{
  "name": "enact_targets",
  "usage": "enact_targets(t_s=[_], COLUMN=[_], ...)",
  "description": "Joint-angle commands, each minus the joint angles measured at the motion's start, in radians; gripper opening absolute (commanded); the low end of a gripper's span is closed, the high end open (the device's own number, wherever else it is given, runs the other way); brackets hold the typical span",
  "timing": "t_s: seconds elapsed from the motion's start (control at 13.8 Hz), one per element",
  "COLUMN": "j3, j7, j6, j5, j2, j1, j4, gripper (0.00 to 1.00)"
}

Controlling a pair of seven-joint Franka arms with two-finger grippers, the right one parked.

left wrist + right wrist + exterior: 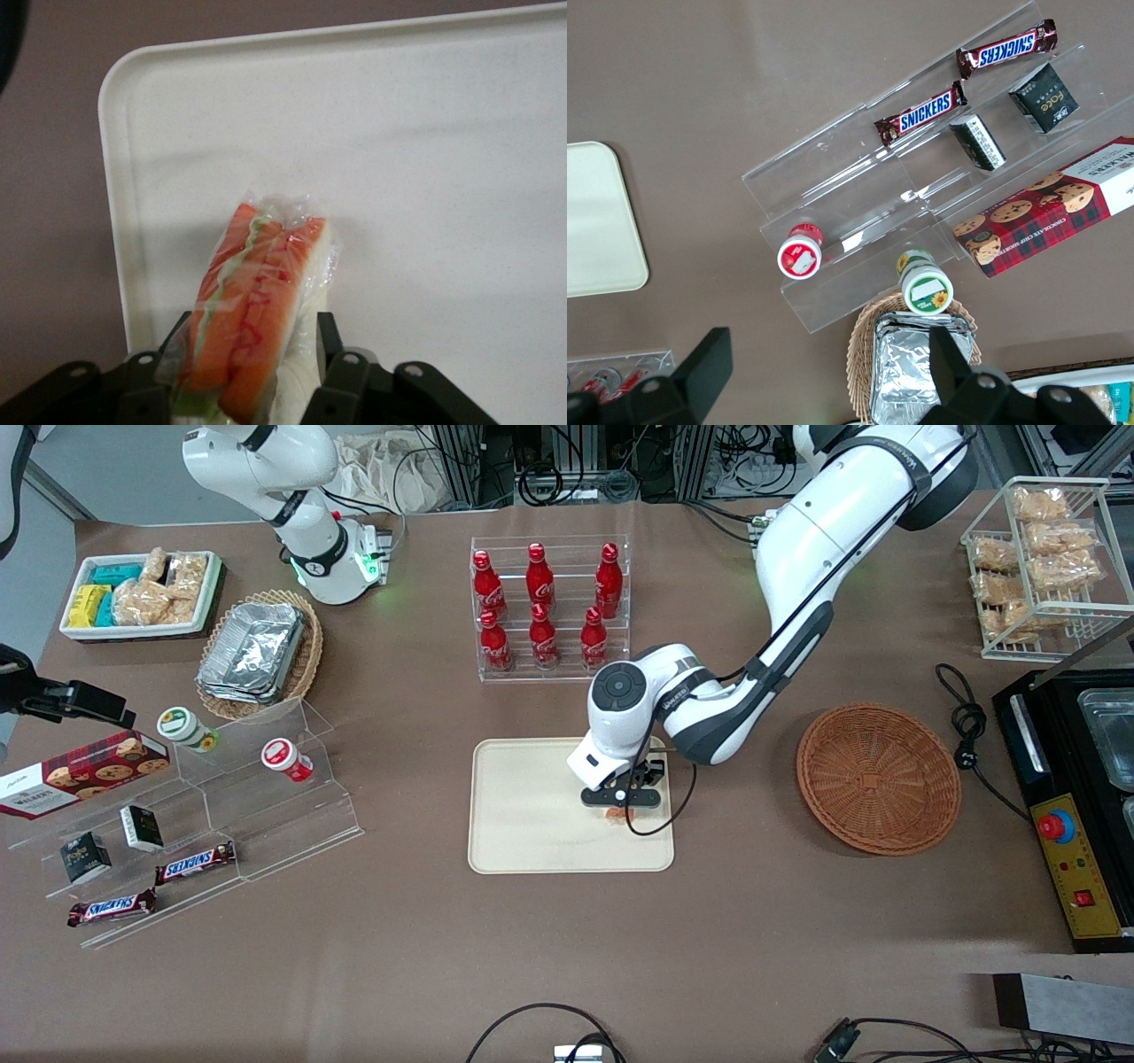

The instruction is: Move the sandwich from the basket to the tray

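Note:
My left gripper (620,804) hovers low over the cream tray (532,841), in the part of it nearest the basket. It is shut on the sandwich (261,292), a wrapped wedge with orange, red and green filling between pale bread. From the front only a bit of orange sandwich (613,813) shows under the gripper. In the wrist view the gripper (254,329) has a black finger on each side of the wedge, whose tip points down at the tray (425,133). The round reddish-brown basket (877,778) lies beside the tray, toward the working arm's end, with nothing in it.
A clear rack of red bottles (549,607) stands farther from the front camera than the tray. A stepped acrylic stand with snacks (221,797) and an oval basket of foil containers (257,651) lie toward the parked arm's end. A black appliance (1076,797) sits past the basket.

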Motion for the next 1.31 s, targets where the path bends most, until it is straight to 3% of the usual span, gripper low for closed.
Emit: enact_targets(t_s=[0.0, 0.44, 0.65, 0.94, 1.09, 1.23], j3=[0.004, 0.001, 0.002, -0.001, 0.001, 0.001], j7=[-0.016, -0.021, -0.023, -0.015, -0.006, -0.006], j6=[-0.02, -0.143, -0.215, -0.368, -0.379, -0.382], j5=[0.023, -0.002, -0.094, -0.12, -0.178, -0.184], j2=[0.013, -0.031, -0.095, -0.175, -0.22, -0.243], j1=[-0.011, 0.012, 0.04, 0.146, 0.196, 0.23], j4=[0.037, 0.116, 0.176, 0.247, 0.251, 0.252], gripper=[1.0, 1.0, 1.0, 1.0, 1.0, 1.0])
